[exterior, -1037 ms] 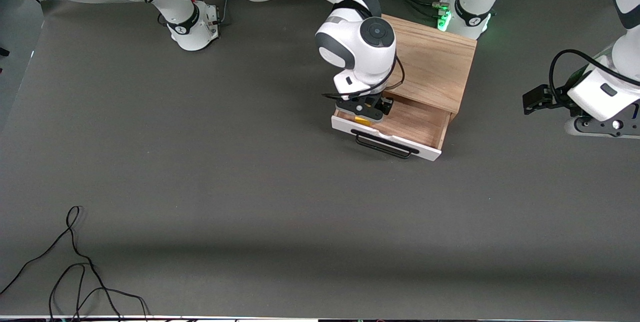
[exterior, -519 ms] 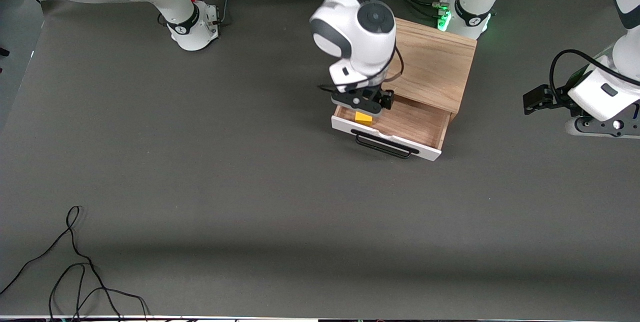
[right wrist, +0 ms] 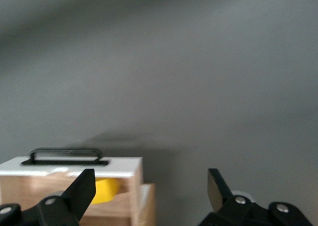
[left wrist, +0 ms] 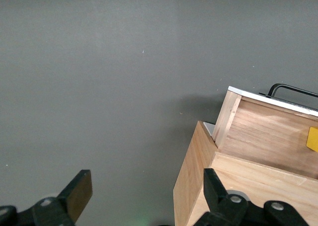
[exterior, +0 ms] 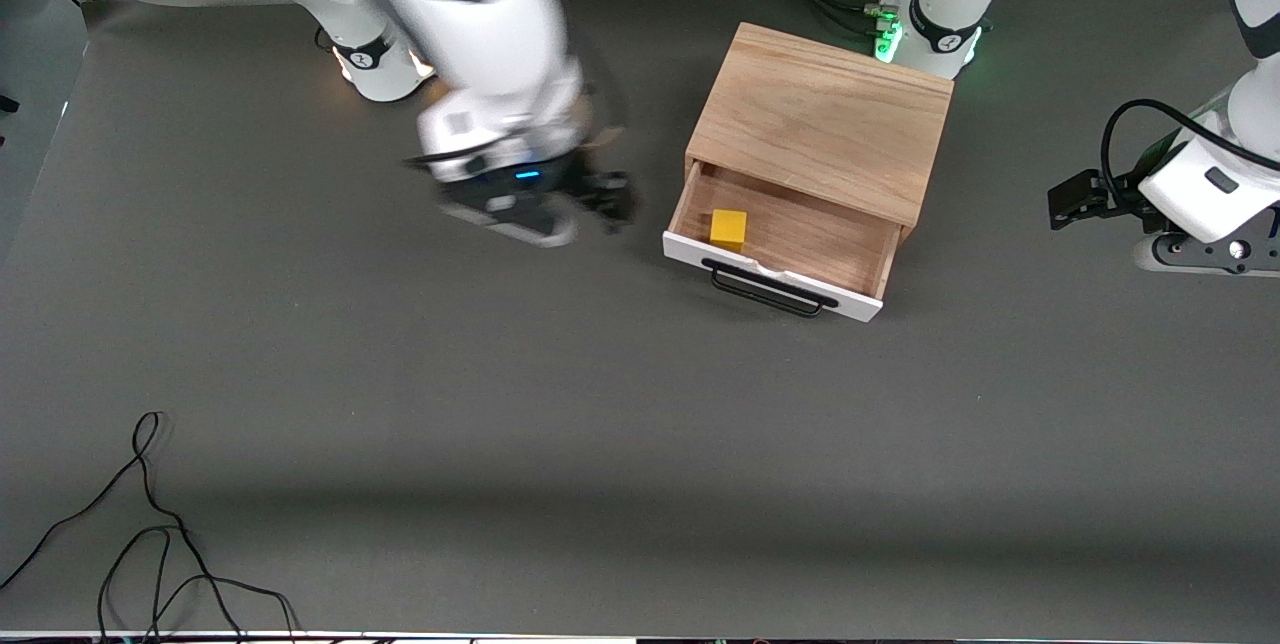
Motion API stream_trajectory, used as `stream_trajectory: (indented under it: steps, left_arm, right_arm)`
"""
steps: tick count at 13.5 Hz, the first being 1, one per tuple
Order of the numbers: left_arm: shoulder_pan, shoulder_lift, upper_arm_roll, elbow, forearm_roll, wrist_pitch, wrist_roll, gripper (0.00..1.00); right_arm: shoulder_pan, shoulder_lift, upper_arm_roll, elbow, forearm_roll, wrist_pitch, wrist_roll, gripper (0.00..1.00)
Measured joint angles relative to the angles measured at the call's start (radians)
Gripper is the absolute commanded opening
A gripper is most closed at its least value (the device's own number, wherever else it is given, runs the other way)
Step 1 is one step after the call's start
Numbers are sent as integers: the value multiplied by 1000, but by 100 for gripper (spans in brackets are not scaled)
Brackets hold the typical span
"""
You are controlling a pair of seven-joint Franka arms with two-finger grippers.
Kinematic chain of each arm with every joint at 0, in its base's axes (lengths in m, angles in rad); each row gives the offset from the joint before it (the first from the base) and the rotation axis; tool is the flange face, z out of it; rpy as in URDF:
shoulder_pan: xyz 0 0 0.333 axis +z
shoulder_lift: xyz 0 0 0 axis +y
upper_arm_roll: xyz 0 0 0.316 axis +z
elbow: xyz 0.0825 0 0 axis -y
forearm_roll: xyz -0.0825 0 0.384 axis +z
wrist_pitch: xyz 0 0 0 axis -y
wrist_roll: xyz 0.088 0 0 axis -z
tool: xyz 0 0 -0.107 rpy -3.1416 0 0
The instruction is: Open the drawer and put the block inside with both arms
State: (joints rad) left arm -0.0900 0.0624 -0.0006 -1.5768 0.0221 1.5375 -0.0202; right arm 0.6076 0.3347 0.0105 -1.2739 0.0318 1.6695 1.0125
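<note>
Fingers [right wrist: 79,193] spread over bare table [exterior: 600,404]

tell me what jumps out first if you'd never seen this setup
The bright yellow block sits alone in the pulled-out drawer of the oak box, toward the right arm's end of the drawer. The right tool hangs open and empty over bare table beside the box, on the side of the right arm's base. The left tool waits open over the table at the left arm's end.
</note>
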Motion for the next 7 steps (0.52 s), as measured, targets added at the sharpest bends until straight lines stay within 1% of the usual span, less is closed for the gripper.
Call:
stream_trajectory:
  steps: [3,4,5,7]
  left_arm:
    - [0,0,1,0,0,0,0,100]
    - [0,0,1,0,0,0,0,100]
    - [0,0,3,0,0,-1,0,100]
    - [0,0,4,0,0,-5,0,100]
  right_arm:
    - [-193,-166,19,-158,2,-8,-253,100]
    - [-250,-208,23,-196,3,-33,-343,100]
    - [-303,-243,24,-224,3,-61,-426,100]
    - [-391,-280,26,-249,2,-83,-559,100]
